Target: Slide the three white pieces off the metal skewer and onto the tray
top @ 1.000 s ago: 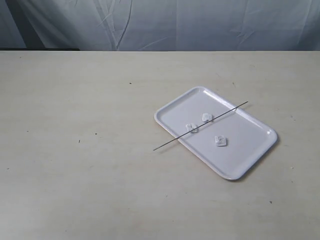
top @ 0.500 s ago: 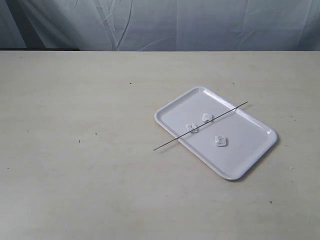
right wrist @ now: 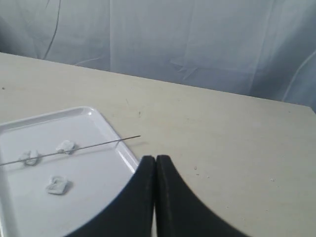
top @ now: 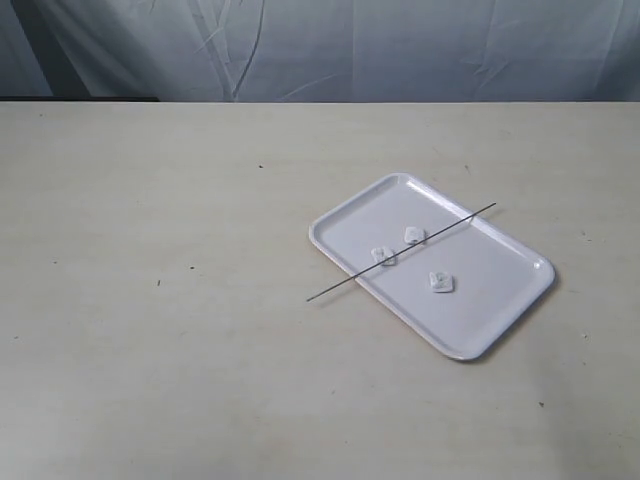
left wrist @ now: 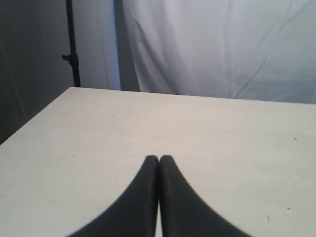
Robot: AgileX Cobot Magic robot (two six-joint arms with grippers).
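Note:
The white tray (top: 505,305) lies right of the table's middle in the exterior view. The thin metal skewer (top: 340,285) rests slantwise across its rims, both ends sticking out past them. Three white pieces lie on the tray: one (top: 383,257) and another (top: 414,235) right by the skewer line, the third (top: 440,282) apart from it. Whether the first two are threaded on the skewer I cannot tell. No gripper shows in the exterior view. The right gripper (right wrist: 156,159) is shut and empty, high above the table, well away from the tray (right wrist: 106,126) and the skewer (right wrist: 94,144). The left gripper (left wrist: 159,159) is shut over bare table.
A grey cloth backdrop (top: 400,50) hangs behind the table's far edge. A dark stand pole (left wrist: 73,44) rises beyond the table corner in the left wrist view. The beige tabletop (top: 150,300) stretches bare left of the tray.

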